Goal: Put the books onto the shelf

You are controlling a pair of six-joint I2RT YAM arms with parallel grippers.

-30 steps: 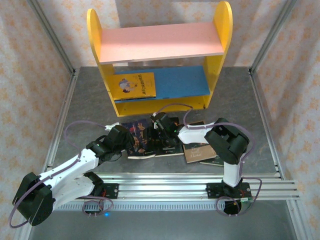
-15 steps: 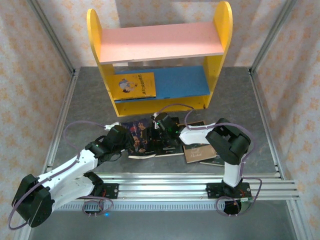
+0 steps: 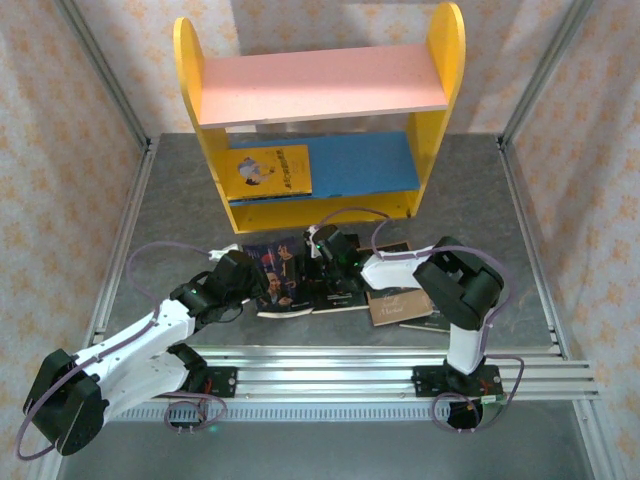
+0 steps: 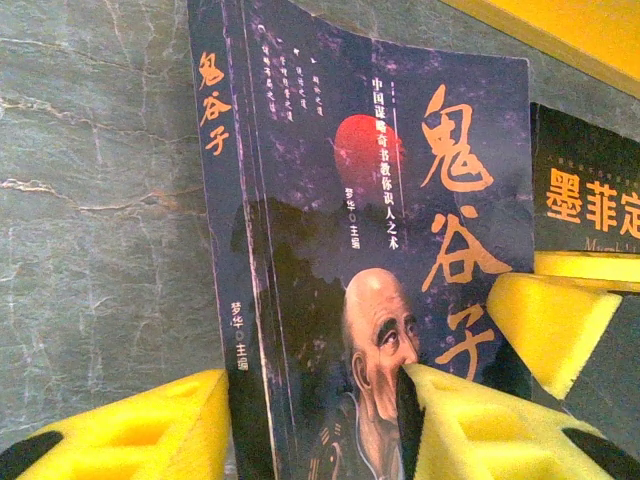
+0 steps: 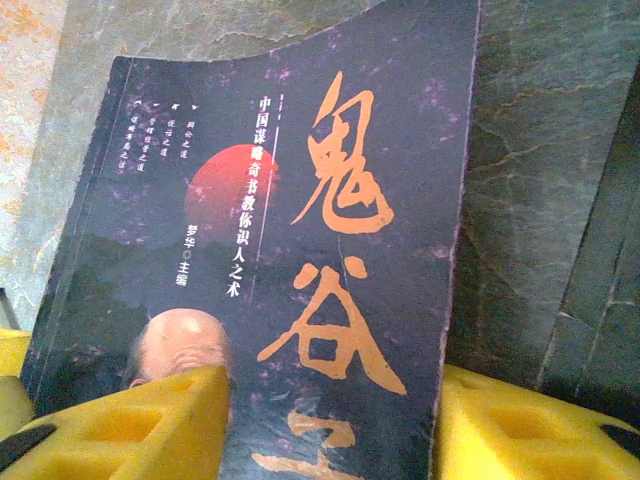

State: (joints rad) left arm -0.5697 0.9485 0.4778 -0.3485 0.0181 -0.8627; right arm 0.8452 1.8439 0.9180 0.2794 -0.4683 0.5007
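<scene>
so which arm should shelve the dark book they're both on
Probably right: the right fingers straddle the free edge of the dark book and, from above, sit nearer the shelf than the left fingers, which bracket the spine.

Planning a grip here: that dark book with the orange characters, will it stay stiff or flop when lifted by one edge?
Probably floppy: the dark book is a thin paperback whose top edge bows. Its cover shows a sheen, so it may slip. Being thin, likely light too.

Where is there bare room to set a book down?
The pink board is bare; the blue board is bare right of the yellow book. The table is bare either side of the shelf. Crowded: books in front of it.
</scene>
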